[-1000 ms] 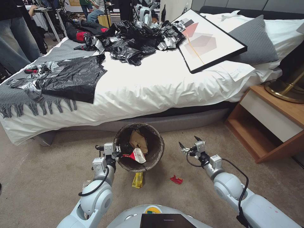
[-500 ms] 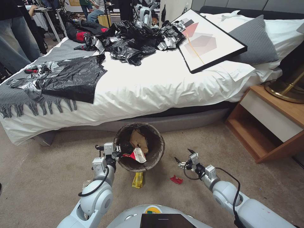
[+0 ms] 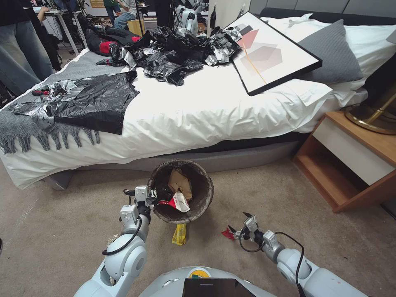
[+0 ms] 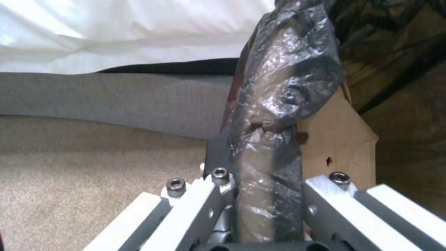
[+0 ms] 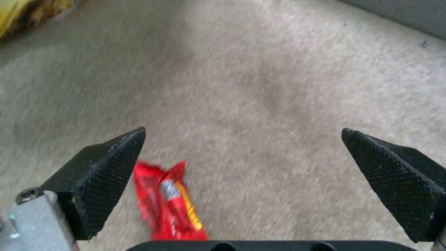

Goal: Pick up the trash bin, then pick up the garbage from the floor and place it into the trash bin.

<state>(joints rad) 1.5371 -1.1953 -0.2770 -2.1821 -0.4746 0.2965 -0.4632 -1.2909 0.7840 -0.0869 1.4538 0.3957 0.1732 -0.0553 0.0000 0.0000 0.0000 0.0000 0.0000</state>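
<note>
The left gripper gripped the round, dark-lined plastic trash bin by its rim. The right gripper, fingers spread wide and empty, hung over the small red crinkled wrapper. It should centre over the wrapper before closing.

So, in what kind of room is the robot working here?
Most likely a bedroom, perhaps a staged one: a bed with white sheets and a grey pillow, a wooden nightstand beside it, and carpet on the floor. Desks and standing people behind suggest a lab.
</note>
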